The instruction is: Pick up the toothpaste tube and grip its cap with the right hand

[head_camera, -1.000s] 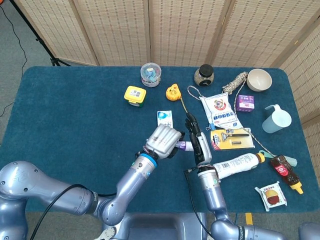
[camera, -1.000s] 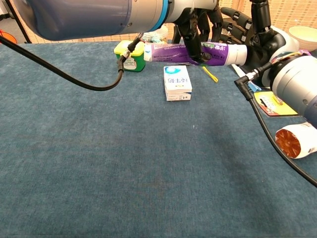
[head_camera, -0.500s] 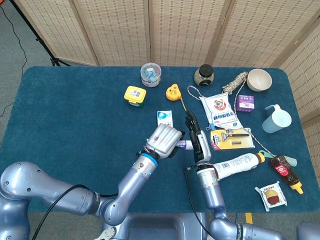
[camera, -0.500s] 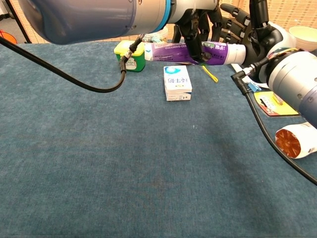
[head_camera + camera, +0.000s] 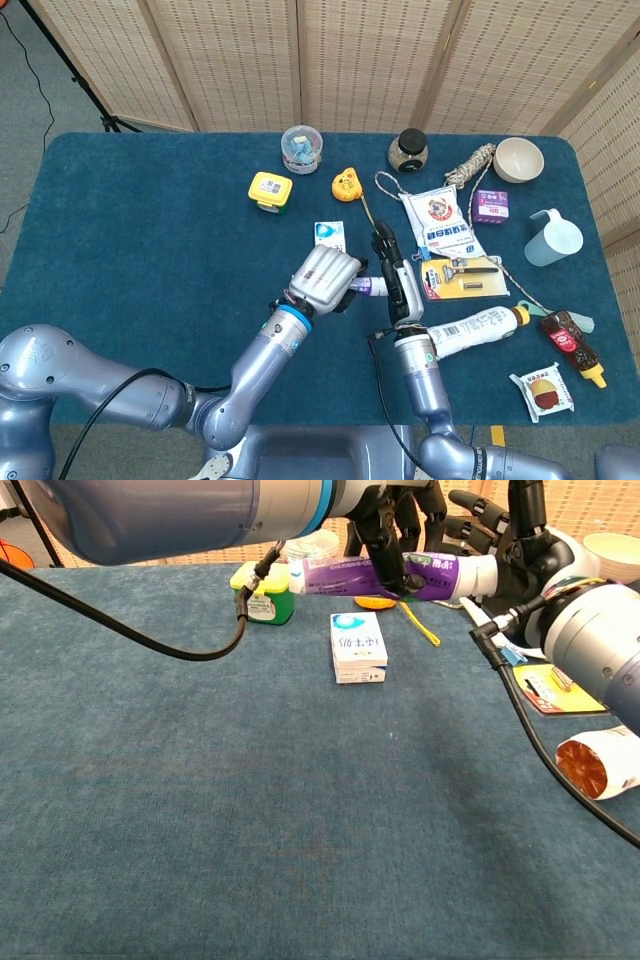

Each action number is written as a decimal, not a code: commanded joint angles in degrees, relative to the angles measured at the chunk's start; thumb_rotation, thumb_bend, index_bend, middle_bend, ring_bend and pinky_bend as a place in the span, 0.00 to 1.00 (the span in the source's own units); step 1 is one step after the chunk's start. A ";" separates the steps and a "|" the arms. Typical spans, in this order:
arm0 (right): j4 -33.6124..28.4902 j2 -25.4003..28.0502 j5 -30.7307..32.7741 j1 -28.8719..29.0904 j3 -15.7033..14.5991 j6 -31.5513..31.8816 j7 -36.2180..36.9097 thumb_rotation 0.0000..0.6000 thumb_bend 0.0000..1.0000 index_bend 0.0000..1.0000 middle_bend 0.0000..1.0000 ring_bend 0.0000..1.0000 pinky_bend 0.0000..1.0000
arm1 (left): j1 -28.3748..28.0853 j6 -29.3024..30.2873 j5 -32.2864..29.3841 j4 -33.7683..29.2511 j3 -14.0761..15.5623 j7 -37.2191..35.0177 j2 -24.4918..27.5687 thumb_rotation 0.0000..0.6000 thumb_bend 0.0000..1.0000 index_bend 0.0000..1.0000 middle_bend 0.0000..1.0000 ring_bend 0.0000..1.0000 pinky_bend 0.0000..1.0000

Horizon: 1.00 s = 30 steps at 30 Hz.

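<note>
Purple toothpaste tube (image 5: 360, 575) in left hand (image 5: 324, 279), cap (image 5: 478, 575) against right fingers (image 5: 500, 542).

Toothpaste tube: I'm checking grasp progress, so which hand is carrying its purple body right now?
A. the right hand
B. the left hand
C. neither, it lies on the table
B: the left hand grips the purple body of the toothpaste tube above the cloth, while the right hand sits at its white cap end.
</note>
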 commanded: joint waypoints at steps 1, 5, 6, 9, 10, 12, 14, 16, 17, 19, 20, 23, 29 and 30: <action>-0.12 0.08 0.15 -0.09 0.14 -0.36 0.57 0.20 0.00 0.00 0.00 0.00 0.00 | 0.14 -0.18 0.40 0.09 0.10 0.00 -0.05 1.00 1.00 0.60 0.56 0.53 0.54; -0.13 0.09 -0.27 0.11 0.00 -0.65 0.27 0.20 0.00 0.00 0.00 0.00 0.00 | 0.16 -0.36 0.51 0.69 0.02 -0.05 -0.78 1.00 1.00 0.60 0.56 0.53 0.54; -0.21 0.09 -0.33 0.12 -0.02 -0.67 0.23 0.20 0.00 0.00 0.00 0.00 0.00 | 0.12 -0.35 0.54 0.86 0.01 0.02 -0.95 1.00 1.00 0.60 0.56 0.53 0.54; -0.36 0.19 -0.41 0.15 -0.07 -0.82 0.16 0.20 0.00 0.00 0.00 0.00 0.00 | 0.08 -0.40 0.43 1.22 -0.07 0.19 -1.35 1.00 1.00 0.60 0.56 0.53 0.54; -0.41 0.19 -0.42 0.14 -0.05 -0.84 0.21 0.20 0.00 0.00 0.00 0.00 0.00 | 0.07 -0.38 0.45 1.35 -0.09 0.26 -1.45 1.00 1.00 0.60 0.56 0.53 0.54; -0.44 0.10 -0.42 0.21 0.02 -0.89 0.21 0.20 0.00 0.00 0.00 0.00 0.00 | 0.07 -0.34 0.60 1.67 -0.12 0.32 -1.78 1.00 1.00 0.60 0.56 0.53 0.54; -0.48 0.07 -0.47 0.31 0.05 -1.03 0.24 0.20 0.00 0.00 0.00 0.00 0.00 | 0.07 -0.33 0.69 1.87 -0.23 0.32 -2.01 1.00 1.00 0.60 0.56 0.53 0.54; -0.60 0.03 -0.49 0.33 0.13 -1.12 0.50 0.20 0.00 0.00 0.00 0.00 0.00 | 0.10 -0.29 0.82 2.01 -0.33 0.34 -2.20 1.00 1.00 0.60 0.56 0.53 0.54; -0.66 0.04 -0.50 0.33 0.14 -1.18 0.62 0.20 0.00 0.00 0.00 0.00 0.00 | 0.11 -0.29 0.87 2.06 -0.39 0.34 -2.27 1.00 1.00 0.60 0.56 0.53 0.54; -0.64 0.10 -0.71 0.36 0.04 -1.27 0.60 0.20 0.00 0.00 0.00 0.00 0.00 | 0.21 -0.23 1.25 2.20 -0.55 0.14 -2.47 1.00 1.00 0.60 0.56 0.53 0.54; -0.69 0.09 -0.62 0.34 0.06 -1.38 0.83 0.20 0.00 0.00 0.00 0.00 0.00 | 0.29 -0.21 1.43 2.21 -0.57 0.10 -2.52 1.00 1.00 0.60 0.56 0.53 0.54; -0.79 0.16 -0.61 0.30 0.03 -1.63 1.23 0.20 0.00 0.00 0.00 0.00 0.00 | 0.50 -0.09 2.21 2.42 -0.53 -0.07 -2.74 1.00 1.00 0.60 0.56 0.53 0.54; -0.95 0.09 -0.96 0.42 -0.12 -1.83 1.38 0.20 0.00 0.00 0.00 0.00 0.00 | 0.79 0.01 2.67 2.65 -0.61 -0.17 -3.26 1.00 1.00 0.60 0.56 0.54 0.55; -0.90 0.08 -0.97 0.43 -0.13 -1.80 1.30 0.20 0.00 0.00 0.00 0.00 0.00 | 0.80 0.01 2.70 2.65 -0.61 -0.14 -3.31 1.00 1.00 0.60 0.56 0.54 0.55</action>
